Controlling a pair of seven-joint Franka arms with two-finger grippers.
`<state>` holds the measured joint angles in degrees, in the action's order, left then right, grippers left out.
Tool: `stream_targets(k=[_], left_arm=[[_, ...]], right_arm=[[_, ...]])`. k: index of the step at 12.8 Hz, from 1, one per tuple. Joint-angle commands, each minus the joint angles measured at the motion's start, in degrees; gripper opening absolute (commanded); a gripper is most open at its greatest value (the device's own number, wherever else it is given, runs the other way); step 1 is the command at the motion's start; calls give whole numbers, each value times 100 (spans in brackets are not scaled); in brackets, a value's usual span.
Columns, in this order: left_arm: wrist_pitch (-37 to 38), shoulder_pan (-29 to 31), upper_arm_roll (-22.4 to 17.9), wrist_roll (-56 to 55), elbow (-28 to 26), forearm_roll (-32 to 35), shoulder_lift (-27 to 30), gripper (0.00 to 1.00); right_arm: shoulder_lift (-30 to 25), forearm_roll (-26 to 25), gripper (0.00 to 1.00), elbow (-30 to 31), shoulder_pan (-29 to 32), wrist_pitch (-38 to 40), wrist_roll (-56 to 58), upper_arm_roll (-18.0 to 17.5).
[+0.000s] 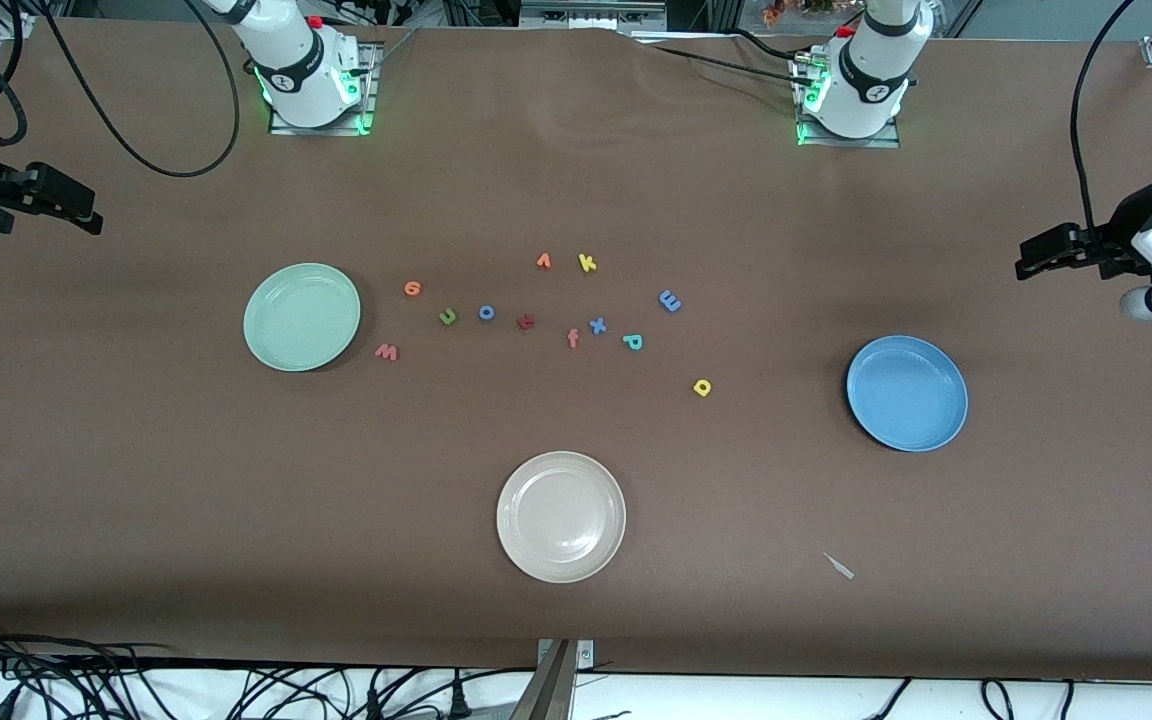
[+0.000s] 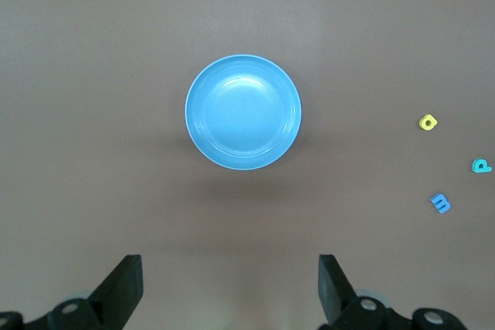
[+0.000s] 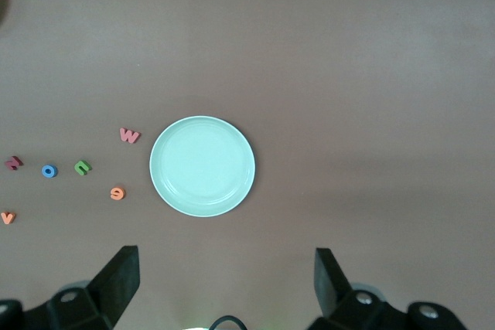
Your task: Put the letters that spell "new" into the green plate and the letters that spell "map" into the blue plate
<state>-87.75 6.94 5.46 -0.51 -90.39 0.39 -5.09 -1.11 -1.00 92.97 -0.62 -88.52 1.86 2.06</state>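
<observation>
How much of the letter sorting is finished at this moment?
Nothing is done yet. The green plate and the blue plate hold no letters. Nothing is in hand: the left end effector and the right end effector are open, each over its plate. Still left on the table: all the letters.

Even, fairly bright overhead light falls on the brown table (image 1: 136,480); the front view stays sharp from edge to edge, with no visible bending at its borders; the green plate (image 1: 302,317) casts a soft shadow toward 5 o'clock; the blue plate (image 2: 243,111) shows a faint sheen in the left wrist view and a diffuse shadow at 6 o'clock; green lamps glow at both arm bases.
</observation>
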Motion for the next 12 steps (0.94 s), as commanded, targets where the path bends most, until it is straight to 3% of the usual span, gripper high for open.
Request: stream_targets(k=[1,12], left_arm=[[-32,27,-10,139,83,-162,-27,100],[-84,27,-10,139,57,-153,-27,100]], right_arm=[[-38,13,100,-42,44,89,-80,-39],[-38,4,100,-42,44,89,-72,-39]])
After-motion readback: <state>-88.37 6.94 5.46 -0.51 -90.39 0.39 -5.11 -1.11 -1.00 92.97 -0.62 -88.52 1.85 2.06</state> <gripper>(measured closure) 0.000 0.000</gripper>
